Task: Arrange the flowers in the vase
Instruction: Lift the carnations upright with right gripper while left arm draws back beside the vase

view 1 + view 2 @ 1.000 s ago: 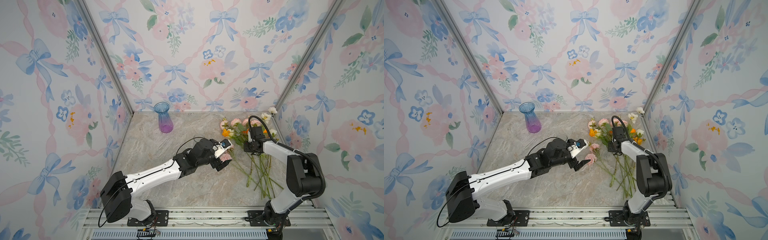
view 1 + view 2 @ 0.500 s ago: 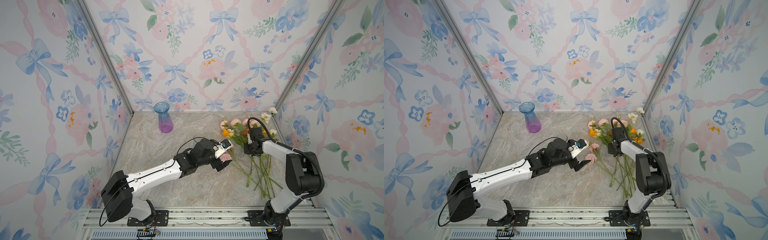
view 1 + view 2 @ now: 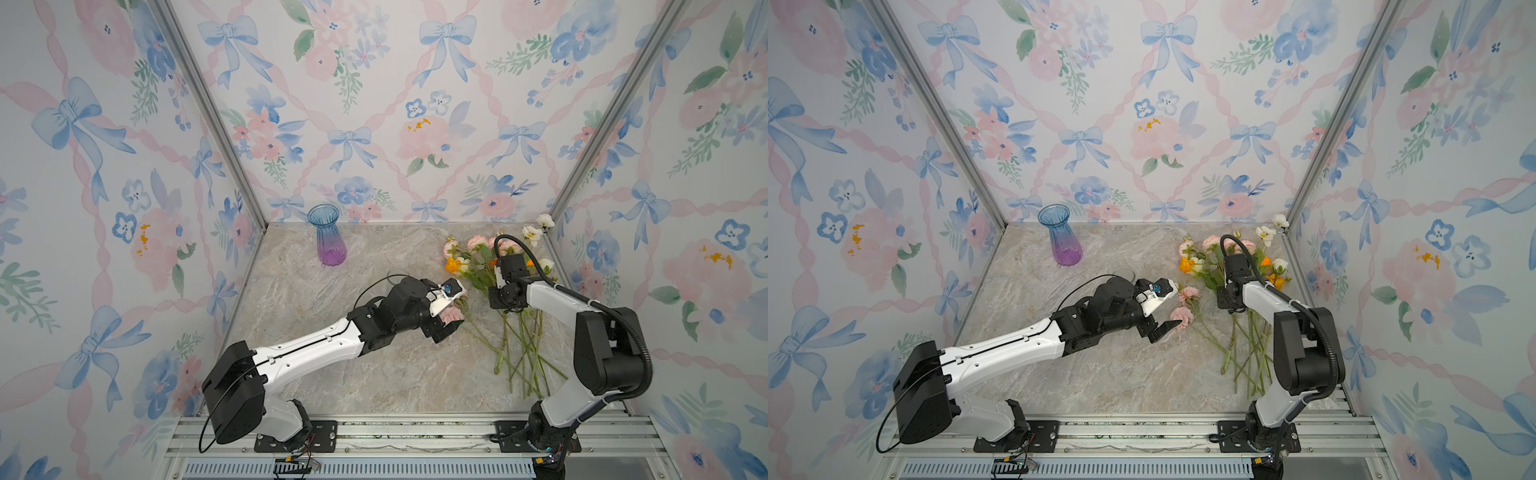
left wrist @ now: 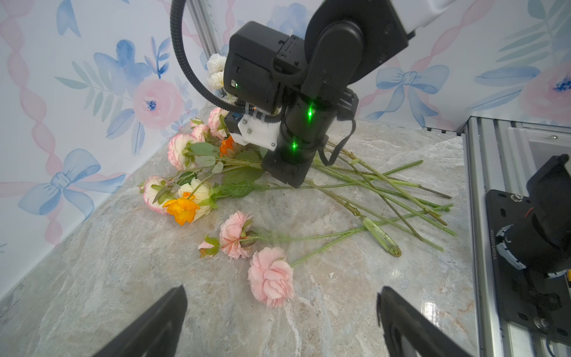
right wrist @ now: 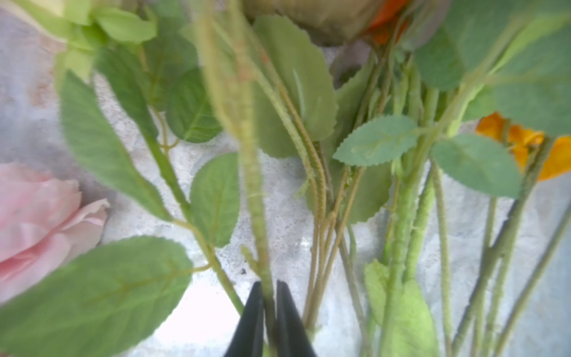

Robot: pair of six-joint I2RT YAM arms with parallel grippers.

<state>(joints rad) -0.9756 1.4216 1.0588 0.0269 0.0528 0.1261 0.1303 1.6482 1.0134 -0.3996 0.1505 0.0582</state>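
The blue-to-purple glass vase (image 3: 326,241) (image 3: 1060,242) stands upright at the back left of the marble table and holds nothing. The flowers (image 3: 513,345) (image 3: 1246,345) lie in a loose pile at the right, blooms toward the back wall. My right gripper (image 5: 269,289) points down into the pile and is shut on one green stem (image 5: 253,185); its wrist hides the jaws in both top views. My left gripper (image 4: 281,296) (image 3: 1173,305) hangs open over two separate pink flowers (image 4: 271,279) (image 3: 1190,293) with nothing between its fingers.
Papered walls close in the table (image 3: 374,374) on three sides, with metal posts in the back corners. An aluminium rail (image 3: 395,432) carrying both arm bases runs along the front edge. The right arm (image 4: 309,117) stands to the right of the pink flowers.
The right gripper's jaws have closed onto a stem in the pile. Both arms have hardly moved, and the left gripper has stayed open.
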